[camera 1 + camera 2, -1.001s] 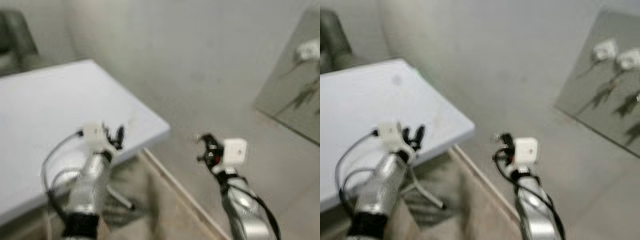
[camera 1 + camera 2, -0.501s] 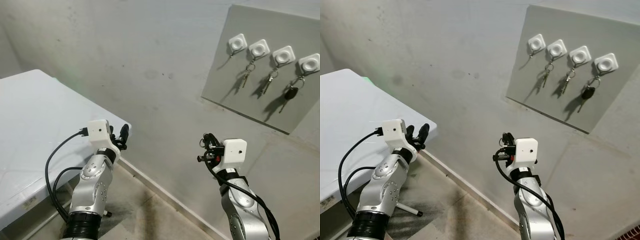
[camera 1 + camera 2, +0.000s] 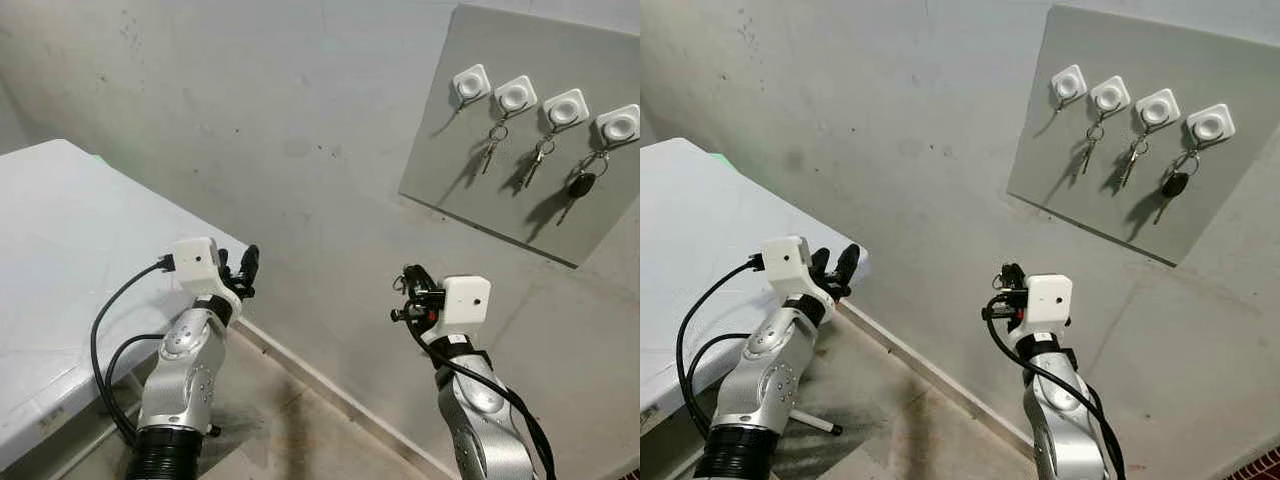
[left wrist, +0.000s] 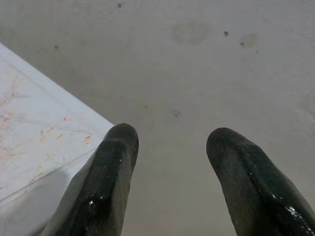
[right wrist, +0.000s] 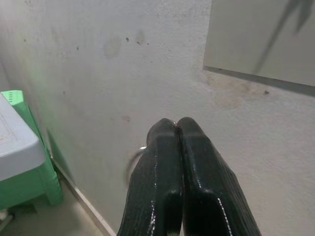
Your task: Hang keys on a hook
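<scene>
open wall lies between the right gripper [image 3: 405,297] and the board [image 3: 520,200] (leftmost hook [image 3: 470,82] bare); table [image 3: 60,270] flanks left.

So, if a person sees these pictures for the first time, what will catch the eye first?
Probably the grey board on the wall at upper right, with four white hooks; three carry keys and the leftmost hook is bare. Next, the two silver arms in front: the right gripper pressed shut, something metallic beside it, and the left gripper open near the white table.

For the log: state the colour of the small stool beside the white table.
Bright green plastic stool, clearest in the right wrist view.
</scene>
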Tool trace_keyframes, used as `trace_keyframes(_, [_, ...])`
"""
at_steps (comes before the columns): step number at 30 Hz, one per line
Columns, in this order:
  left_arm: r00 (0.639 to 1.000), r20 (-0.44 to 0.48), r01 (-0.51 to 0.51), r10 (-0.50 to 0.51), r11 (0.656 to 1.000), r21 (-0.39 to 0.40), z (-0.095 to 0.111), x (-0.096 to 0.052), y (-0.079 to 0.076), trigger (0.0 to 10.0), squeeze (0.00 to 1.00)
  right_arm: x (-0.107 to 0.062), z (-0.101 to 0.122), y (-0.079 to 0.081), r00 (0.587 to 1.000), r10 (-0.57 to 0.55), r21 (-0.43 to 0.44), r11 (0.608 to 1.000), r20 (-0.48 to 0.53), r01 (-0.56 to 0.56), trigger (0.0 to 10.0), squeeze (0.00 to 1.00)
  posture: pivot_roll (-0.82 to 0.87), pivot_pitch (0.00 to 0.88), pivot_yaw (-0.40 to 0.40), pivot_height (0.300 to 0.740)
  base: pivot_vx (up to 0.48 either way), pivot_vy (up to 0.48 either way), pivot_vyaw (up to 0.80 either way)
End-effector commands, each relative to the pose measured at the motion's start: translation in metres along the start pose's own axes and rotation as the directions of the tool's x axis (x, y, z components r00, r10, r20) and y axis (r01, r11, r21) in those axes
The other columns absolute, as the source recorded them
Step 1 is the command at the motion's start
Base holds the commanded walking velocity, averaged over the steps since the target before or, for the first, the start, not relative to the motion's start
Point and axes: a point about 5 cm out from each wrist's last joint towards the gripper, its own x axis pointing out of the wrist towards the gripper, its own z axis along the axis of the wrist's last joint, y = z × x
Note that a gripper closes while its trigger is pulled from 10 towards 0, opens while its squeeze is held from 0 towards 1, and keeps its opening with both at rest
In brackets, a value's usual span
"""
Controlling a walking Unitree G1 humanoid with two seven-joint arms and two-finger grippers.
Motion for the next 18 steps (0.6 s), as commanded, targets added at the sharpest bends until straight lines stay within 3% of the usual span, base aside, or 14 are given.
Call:
trace_keyframes(1, [1.000,0.010,0.027,-0.027,1.000,-0.004,0.0044,0.0000,-0.0028,10.0,0.00,0.0028,0.0041,-0.0004,1.000,-0.007,-0.004,1.000,0.012,0.007,10.0,0.00,0.03,0.000,-0.030,0.740,0.000,0.465,-0.77])
trace_keyframes(4, [1.000,0.005,0.024,-0.024,1.000,-0.003,0.0039,0.0008,-0.0039,10.0,0.00,0.0025,0.0036,0.0003,1.000,-0.007,-0.001,1.000,0.011,0.007,10.0,0.00,0.03,0.000,-0.030,0.740,0.000,0.434,-0.77])
trace_keyframes(18, [1.000,-0.009,0.022,-0.022,1.000,0.000,0.0014,0.0001,-0.0051,10.0,0.00,0.0023,0.0030,0.0002,1.000,-0.009,0.000,1.000,0.009,0.009,10.0,0.00,0.04,0.000,-0.035,0.740,0.000,0.000,-0.77])
